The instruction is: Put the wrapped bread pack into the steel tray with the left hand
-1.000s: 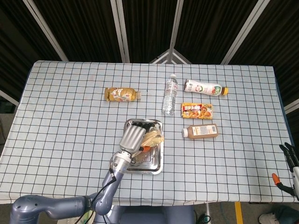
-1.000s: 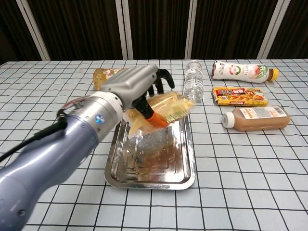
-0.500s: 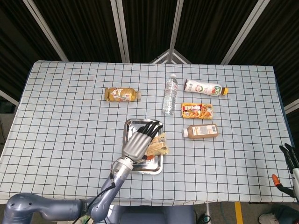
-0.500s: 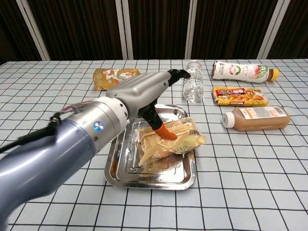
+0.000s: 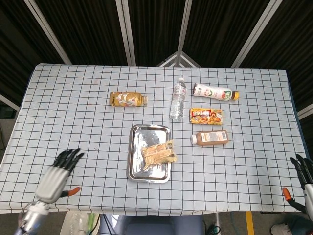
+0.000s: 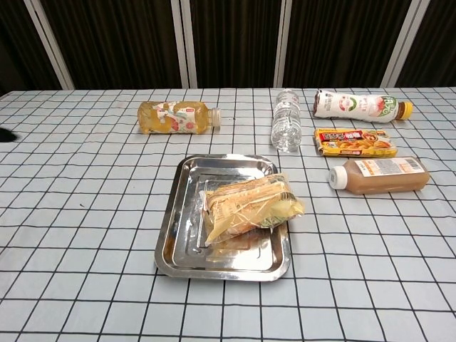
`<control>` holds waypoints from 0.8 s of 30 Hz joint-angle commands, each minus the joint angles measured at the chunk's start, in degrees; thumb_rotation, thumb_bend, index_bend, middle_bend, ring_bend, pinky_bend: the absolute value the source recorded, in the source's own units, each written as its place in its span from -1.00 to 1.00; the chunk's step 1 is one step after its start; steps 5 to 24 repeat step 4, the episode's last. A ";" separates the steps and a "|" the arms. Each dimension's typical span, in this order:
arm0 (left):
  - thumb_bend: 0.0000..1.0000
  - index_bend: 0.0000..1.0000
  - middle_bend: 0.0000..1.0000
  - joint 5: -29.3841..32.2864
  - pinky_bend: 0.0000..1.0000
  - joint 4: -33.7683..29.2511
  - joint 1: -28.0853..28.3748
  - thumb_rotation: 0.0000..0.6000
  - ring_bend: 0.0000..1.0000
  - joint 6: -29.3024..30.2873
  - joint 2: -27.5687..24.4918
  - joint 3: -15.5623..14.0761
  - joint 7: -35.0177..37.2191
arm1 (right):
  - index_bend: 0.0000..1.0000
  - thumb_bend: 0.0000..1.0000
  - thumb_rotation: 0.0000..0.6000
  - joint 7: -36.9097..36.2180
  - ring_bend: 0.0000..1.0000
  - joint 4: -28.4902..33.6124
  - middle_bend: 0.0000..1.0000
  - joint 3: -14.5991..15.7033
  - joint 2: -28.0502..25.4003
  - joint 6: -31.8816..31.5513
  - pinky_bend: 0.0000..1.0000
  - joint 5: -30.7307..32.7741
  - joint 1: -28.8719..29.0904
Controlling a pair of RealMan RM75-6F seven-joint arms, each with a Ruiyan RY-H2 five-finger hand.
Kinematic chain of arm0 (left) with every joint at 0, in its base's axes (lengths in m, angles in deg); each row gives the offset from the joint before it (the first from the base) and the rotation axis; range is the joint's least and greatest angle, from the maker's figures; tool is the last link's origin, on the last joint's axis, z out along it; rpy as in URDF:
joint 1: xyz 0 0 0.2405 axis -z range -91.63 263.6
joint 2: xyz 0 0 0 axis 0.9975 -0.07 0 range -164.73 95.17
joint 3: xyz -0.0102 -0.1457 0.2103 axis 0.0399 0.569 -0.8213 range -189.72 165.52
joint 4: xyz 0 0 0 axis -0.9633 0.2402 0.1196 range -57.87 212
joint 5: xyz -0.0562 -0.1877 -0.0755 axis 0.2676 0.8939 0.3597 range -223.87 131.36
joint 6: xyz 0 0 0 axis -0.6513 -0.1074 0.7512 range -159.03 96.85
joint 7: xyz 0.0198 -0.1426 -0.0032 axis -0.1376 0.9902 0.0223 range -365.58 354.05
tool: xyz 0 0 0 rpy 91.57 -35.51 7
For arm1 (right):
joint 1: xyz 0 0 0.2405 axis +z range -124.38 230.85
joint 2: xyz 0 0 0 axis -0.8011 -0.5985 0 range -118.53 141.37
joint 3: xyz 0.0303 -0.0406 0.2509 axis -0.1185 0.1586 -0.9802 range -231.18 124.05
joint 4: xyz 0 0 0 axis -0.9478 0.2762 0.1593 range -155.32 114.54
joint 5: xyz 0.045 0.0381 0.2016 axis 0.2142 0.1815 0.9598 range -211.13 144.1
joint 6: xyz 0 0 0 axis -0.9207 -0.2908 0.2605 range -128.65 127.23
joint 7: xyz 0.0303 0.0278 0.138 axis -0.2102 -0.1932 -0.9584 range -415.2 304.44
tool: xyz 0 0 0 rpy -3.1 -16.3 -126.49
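Evidently the job looks done: the left robot hand (image 5: pixel 57 175) hangs at the near left edge of the worktop (image 5: pixel 73 122), fingers spread and holding nothing, well apart from the tray. Its distance suggests nothing more needs steadying. Further right, the bread pack (image 6: pixel 249 206) lies in the steel tray (image 6: pixel 179 214), its right end riding over the tray's right rim. Its wrapper is clear and crinkled, printed with stripes, over pale golden bread. At the far right edge, the right robot hand (image 5: pixel 302 171) idles, fingers apart and empty.
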 commanded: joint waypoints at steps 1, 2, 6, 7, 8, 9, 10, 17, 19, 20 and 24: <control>-0.91 -1.00 -1.00 7.98 -0.90 3.08 -5.00 1.00 -1.00 4.28 -4.91 1.70 -0.07 | -1.00 -0.19 1.00 3.25 -1.00 1.37 -1.00 0.42 1.08 0.39 -1.00 -0.05 -0.41; -0.91 -1.00 -1.00 7.77 -0.90 3.18 -4.78 1.00 -1.00 3.43 -5.53 1.86 1.57 | -1.00 -0.19 1.00 4.11 -1.00 1.76 -1.00 0.36 1.38 0.23 -1.00 -0.13 -0.48; -0.91 -1.00 -1.00 6.82 -0.90 3.87 -4.09 1.00 -1.00 1.50 -6.57 2.11 5.58 | -1.00 -0.19 1.00 6.07 -1.00 2.30 -1.00 0.29 2.02 -0.22 -1.00 -0.56 -0.64; -0.91 -1.00 -1.00 6.82 -0.90 3.87 -4.09 1.00 -1.00 1.50 -6.57 2.11 5.58 | -1.00 -0.19 1.00 6.07 -1.00 2.30 -1.00 0.29 2.02 -0.22 -1.00 -0.56 -0.64; -0.91 -1.00 -1.00 6.82 -0.90 3.87 -4.09 1.00 -1.00 1.50 -6.57 2.11 5.58 | -1.00 -0.19 1.00 6.07 -1.00 2.30 -1.00 0.29 2.02 -0.22 -1.00 -0.56 -0.64; -0.91 -1.00 -1.00 6.82 -0.90 3.87 -4.09 1.00 -1.00 1.50 -6.57 2.11 5.58 | -1.00 -0.19 1.00 6.07 -1.00 2.30 -1.00 0.29 2.02 -0.22 -1.00 -0.56 -0.64; -0.91 -1.00 -1.00 6.82 -0.90 3.87 -4.09 1.00 -1.00 1.50 -6.57 2.11 5.58 | -1.00 -0.19 1.00 6.07 -1.00 2.30 -1.00 0.29 2.02 -0.22 -1.00 -0.56 -0.64; -0.91 -1.00 -1.00 6.82 -0.90 3.87 -4.09 1.00 -1.00 1.50 -6.57 2.11 5.58 | -1.00 -0.19 1.00 6.07 -1.00 2.30 -1.00 0.29 2.02 -0.22 -1.00 -0.56 -0.64; -0.91 -1.00 -1.00 6.82 -0.90 3.87 -4.09 1.00 -1.00 1.50 -6.57 2.11 5.58 | -1.00 -0.19 1.00 6.07 -1.00 2.30 -1.00 0.29 2.02 -0.22 -1.00 -0.56 -0.64; -0.91 -1.00 -1.00 6.82 -0.90 3.87 -4.09 1.00 -1.00 1.50 -6.57 2.11 5.58 | -1.00 -0.19 1.00 6.07 -1.00 2.30 -1.00 0.29 2.02 -0.22 -1.00 -0.56 -0.64; -0.91 -1.00 -1.00 6.82 -0.90 3.87 -4.09 1.00 -1.00 1.50 -6.57 2.11 5.58 | -1.00 -0.19 1.00 6.07 -1.00 2.30 -1.00 0.29 2.02 -0.22 -1.00 -0.56 -0.64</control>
